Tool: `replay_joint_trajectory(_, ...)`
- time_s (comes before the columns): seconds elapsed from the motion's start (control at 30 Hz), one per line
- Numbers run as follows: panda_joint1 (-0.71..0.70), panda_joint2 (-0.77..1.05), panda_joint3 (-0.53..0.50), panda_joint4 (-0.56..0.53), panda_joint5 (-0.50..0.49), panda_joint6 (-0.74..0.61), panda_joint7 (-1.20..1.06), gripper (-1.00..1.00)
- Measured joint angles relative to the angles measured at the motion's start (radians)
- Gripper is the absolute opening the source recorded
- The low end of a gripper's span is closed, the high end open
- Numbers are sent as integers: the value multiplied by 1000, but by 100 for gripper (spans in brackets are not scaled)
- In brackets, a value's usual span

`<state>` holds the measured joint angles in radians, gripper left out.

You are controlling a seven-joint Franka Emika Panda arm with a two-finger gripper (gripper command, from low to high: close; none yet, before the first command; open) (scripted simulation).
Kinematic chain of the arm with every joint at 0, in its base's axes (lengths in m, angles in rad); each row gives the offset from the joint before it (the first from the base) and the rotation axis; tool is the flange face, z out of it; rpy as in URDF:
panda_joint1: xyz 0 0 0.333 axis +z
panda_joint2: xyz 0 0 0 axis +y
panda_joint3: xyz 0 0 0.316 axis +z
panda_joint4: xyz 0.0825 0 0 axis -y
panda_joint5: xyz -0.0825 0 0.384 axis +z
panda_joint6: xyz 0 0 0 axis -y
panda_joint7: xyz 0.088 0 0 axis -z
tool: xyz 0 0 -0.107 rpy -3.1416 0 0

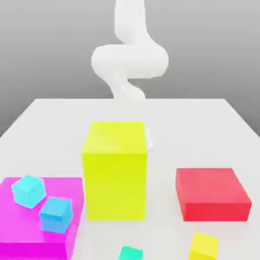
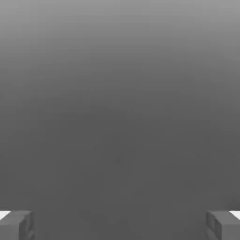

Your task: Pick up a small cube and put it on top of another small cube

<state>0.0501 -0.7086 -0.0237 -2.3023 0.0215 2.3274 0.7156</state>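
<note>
A white table is seen in the exterior view, with the white Panda arm rising behind a tall yellow block that stands near the middle of the table and hides the arm's lower end. In the hand view, the two grey fingertips of the gripper are set far apart at opposite edges of the picture, so the gripper is spread wide with nothing held between its fingers; plain grey background lies beyond them. On the exterior view's left, a flat magenta block lies at the table's front, and two small cubes rest on its top: a cyan cube, turned at an angle, and a blue cube just beside it, nearer the front and nearer the yellow block. On the exterior view's right, a low red block lies well apart from the yellow block. At the front edge, a small teal cube is partly cut off by the picture, and a small yellow cube sits in front of the red block.
</note>
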Motion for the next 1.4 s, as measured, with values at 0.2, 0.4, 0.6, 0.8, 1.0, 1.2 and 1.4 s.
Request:
replay_joint_trajectory(0.2, 116, 224, -51, -5, 55, 66, -209, 0)
replay_joint_trajectory(0.4, 201, 443, -70, -10, 111, 130, -414, 0)
replay_joint_trajectory(0.6, 258, 660, -53, -16, 139, 196, -599, 0)
replay_joint_trajectory(0.8, 294, 869, -31, -24, 100, 267, -736, 0)
replay_joint_trajectory(1.0, 320, 1075, -23, -20, 20, 366, -806, 0)
replay_joint_trajectory(1.2, 314, 1179, -14, -1, 26, 446, -815, -100)
replay_joint_trajectory(1.4, 317, 1129, -17, -11, 18, 405, -811, -100)
